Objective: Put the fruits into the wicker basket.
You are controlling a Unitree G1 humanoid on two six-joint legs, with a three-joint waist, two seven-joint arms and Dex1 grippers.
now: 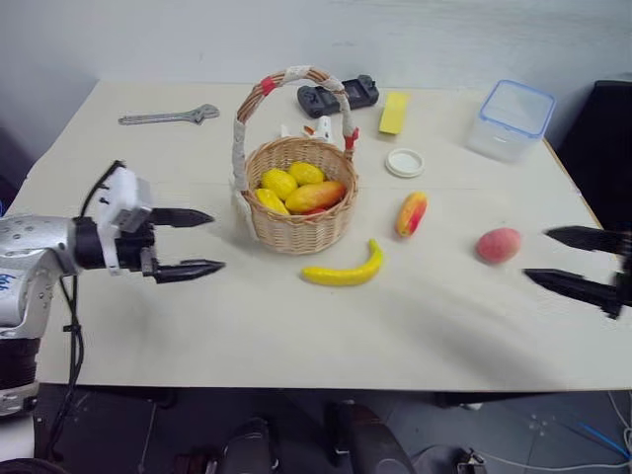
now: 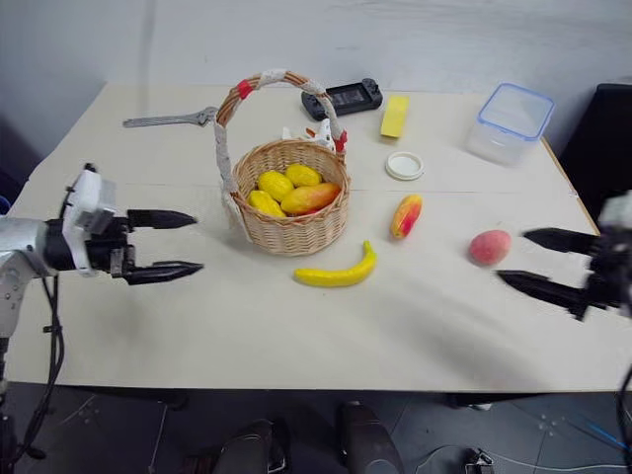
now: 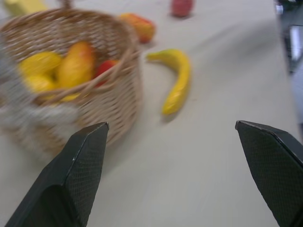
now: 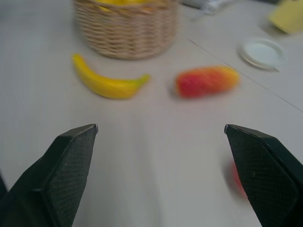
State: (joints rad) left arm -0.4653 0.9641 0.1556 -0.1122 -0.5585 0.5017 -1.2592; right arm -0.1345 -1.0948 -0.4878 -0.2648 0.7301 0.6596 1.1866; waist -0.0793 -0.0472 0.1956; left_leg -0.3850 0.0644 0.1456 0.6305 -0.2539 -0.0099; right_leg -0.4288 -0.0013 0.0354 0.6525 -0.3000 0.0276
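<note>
The wicker basket [image 1: 301, 202] sits mid-table, already holding some fruit; the banana [image 1: 346, 269] and mango [image 1: 411, 213] lie near the basket, and the peach [image 1: 499, 244] lies toward the table's right edge. The left gripper [image 1: 193, 243] and right gripper [image 2: 546, 262] are both spread and empty. The round peach could roll off that edge if a finger nudges it.

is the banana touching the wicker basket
Apart. The left eye view shows bare table between the banana and the wicker basket.
</note>
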